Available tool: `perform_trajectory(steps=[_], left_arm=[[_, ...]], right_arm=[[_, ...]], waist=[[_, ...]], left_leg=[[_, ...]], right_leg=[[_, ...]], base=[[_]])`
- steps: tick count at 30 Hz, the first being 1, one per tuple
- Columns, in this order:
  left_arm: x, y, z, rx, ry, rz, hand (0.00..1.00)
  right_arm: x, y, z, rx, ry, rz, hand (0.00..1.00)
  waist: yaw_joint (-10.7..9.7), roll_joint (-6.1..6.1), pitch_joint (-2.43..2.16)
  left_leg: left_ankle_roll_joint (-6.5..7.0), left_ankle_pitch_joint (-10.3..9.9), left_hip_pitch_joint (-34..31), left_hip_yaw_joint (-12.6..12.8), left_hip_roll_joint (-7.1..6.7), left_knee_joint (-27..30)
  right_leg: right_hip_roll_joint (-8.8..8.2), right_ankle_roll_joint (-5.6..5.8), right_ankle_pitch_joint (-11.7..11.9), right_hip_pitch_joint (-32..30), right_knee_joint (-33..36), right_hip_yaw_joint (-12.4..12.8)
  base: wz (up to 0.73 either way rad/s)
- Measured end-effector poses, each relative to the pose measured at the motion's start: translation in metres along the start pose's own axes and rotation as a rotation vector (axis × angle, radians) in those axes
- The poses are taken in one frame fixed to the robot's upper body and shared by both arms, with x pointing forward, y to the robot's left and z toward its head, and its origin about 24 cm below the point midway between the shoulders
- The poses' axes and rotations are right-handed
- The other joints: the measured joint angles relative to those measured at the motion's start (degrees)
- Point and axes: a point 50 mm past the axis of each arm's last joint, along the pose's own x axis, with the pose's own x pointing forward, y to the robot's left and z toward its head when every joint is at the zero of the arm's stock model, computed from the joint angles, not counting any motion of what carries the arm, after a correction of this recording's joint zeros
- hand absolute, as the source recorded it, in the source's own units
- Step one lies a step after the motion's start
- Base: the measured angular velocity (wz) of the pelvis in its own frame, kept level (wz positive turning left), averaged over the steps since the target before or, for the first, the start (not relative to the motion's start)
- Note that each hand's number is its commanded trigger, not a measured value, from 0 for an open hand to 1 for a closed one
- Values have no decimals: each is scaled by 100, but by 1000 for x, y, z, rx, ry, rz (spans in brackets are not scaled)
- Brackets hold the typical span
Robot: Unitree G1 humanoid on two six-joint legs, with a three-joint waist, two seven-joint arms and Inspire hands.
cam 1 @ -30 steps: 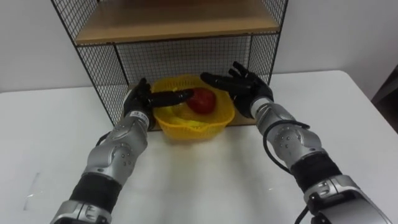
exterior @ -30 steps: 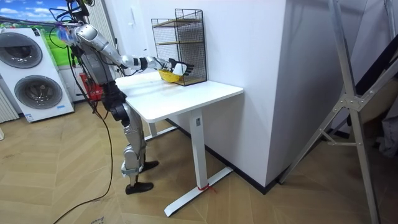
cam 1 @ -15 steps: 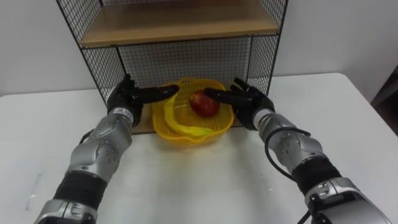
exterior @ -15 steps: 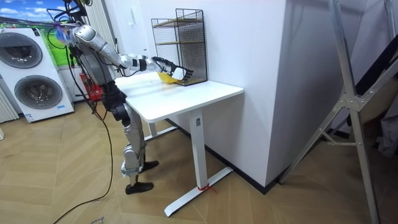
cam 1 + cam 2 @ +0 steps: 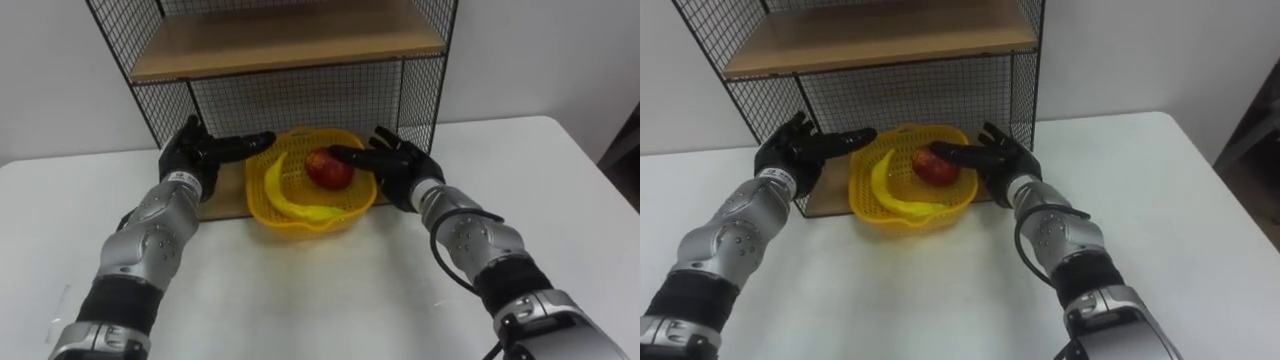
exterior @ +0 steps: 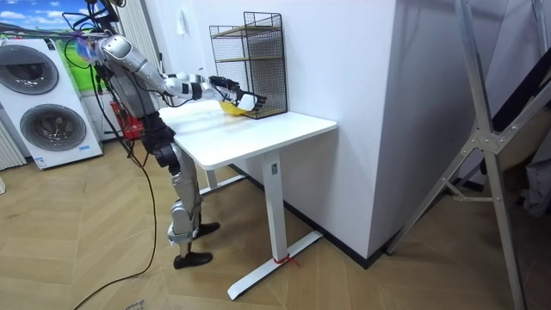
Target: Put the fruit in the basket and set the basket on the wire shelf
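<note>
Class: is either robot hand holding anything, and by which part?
Nothing is held. The left hand and right hand are open, fingers straight, either side of the yellow basket.

One basket (image 5: 312,228), one apple (image 5: 326,168), one banana (image 5: 283,197)

left hand (image 5: 193,155): black | right hand (image 5: 402,170): black | forearms: silver segmented shells | right wrist: looped black cable

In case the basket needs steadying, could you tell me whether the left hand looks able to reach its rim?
Probably yes: the left hand is open beside the yellow basket, stretched towards its rim, with nothing between them.
</note>
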Motion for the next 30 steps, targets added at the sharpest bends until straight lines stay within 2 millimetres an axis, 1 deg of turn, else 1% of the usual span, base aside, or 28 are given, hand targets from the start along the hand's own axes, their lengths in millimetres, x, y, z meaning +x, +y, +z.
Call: perform_trajectory(steps=[1,4,8,12,15,17,19,22,26,30], left_arm=[[0,-1,1,0,-6,-5,0],[-1,-1,5,2,-18,-8,0],[-2,0,7,36,-36,-20,0],[-8,1,9,42,-68,-27,0],[-15,2,9,39,-92,-38,0],[-20,0,11,46,-116,-55,0],[-23,0,11,58,-130,-62,0],[-28,0,10,56,-139,-93,0],[-39,2,5,57,-158,-114,0],[-50,0,-4,71,-167,-143,0]], right_arm=[[-1,-1,0,1,-1,2,0],[-1,-1,0,-1,-6,10,0],[-5,0,4,-23,-36,39,0],[-9,2,7,-36,-64,62,0],[-11,6,13,-48,-95,79,0],[-19,9,21,-100,-151,104,0],[-27,13,24,-119,-190,130,0],[-37,14,23,-118,-226,159,0],[-42,11,20,-119,-232,156,0],[-50,13,20,-142,-263,166,0]], waist=[[1,-1,-3],[13,-1,-39],[15,-15,-49],[8,-21,-45],[-9,-44,-44],[-5,-83,-25],[-24,-112,-12],[-35,-153,-10],[-130,-203,-19],[-147,-240,-25]], left_leg=[[0,2,1,0,0,-2],[2,19,25,15,0,-39],[1,82,114,38,-16,-168],[-4,129,190,57,-24,-275],[-21,129,186,59,-23,-291],[-20,130,160,58,-25,-289],[-23,128,152,59,-24,-287],[-24,126,148,78,-16,-288],[-23,123,159,107,-11,-291],[-22,121,184,161,6,-302]], right_leg=[[0,0,0,0,0,0],[-5,-1,4,1,-2,12],[-22,2,7,23,1,32],[-36,5,5,45,0,39],[-43,11,1,36,-3,16],[-43,9,4,16,-6,8],[-43,10,8,6,-15,-1],[-48,15,8,-5,-24,-13],[-57,21,9,-9,-20,-16],[-60,25,12,-10,-16,4]], base=[[0],[-1],[-2],[-1],[0],[0],[0],[-3],[-3],[-6]])
